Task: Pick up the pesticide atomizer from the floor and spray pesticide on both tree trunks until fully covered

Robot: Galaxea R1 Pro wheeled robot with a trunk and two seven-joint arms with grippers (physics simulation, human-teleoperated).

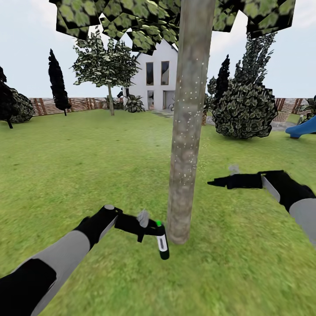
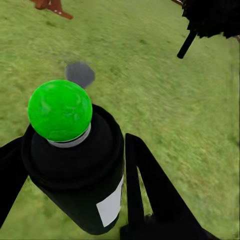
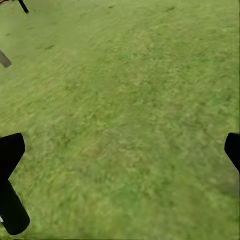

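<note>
The pesticide atomizer (image 1: 162, 240), green-capped, hung pinched in the left gripper (image 1: 151, 228), whose fingers (image 2: 150, 190) flanked its dark body, just beside the foot of the near tree trunk (image 1: 186, 131). White pesticide (image 1: 189, 109) specks dotted the bark higher up; the base looked barer. A good pass would likely aim the nozzle squarely at the trunk and sweep slowly. The right gripper (image 1: 219, 181) hovered with fingers (image 3: 10, 165) spread wide over the lawn (image 1: 87, 166). The second tree (image 1: 105, 66), a bush (image 1: 245, 109) and a fence (image 1: 79, 104) lay well beyond.
</note>
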